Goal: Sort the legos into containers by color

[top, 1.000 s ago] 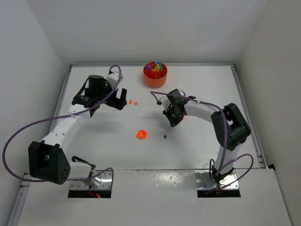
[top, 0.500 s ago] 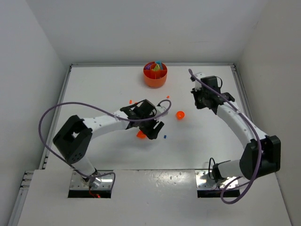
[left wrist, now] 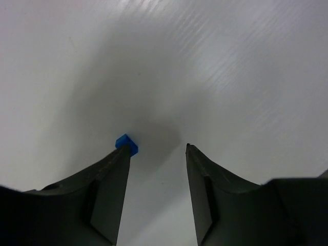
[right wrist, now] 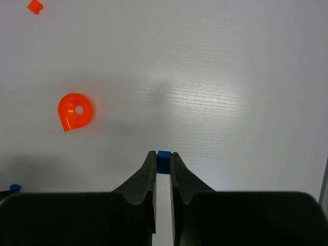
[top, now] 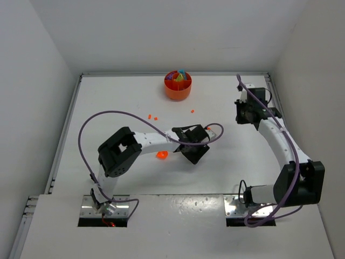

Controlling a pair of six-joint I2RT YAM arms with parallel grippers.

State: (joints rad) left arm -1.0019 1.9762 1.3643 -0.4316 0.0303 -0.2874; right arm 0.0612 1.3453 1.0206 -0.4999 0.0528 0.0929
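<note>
My right gripper [right wrist: 163, 154] is shut on a tiny blue lego square [right wrist: 163, 155], held well above the white table; in the top view it is at the right [top: 242, 113]. My left gripper [left wrist: 158, 148] is open and low over the table, with another small blue lego [left wrist: 126, 144] touching the tip of its left finger [left wrist: 115, 169]; in the top view it is mid-table [top: 193, 153]. The round orange dish [top: 178, 93] stands at the far middle with coloured pieces in its compartments.
A rounded orange piece [top: 161, 155] lies left of the left gripper, and one shows in the right wrist view [right wrist: 75, 110]. Tiny orange bits [top: 149, 116] [top: 192, 111] lie nearer the dish. A small orange bit [right wrist: 35, 6] and a blue bit [right wrist: 15, 188] show in the right wrist view.
The left arm has swung from the far left to mid-table, low over the blue lego. The right gripper has moved from mid-table out to the right side.
</note>
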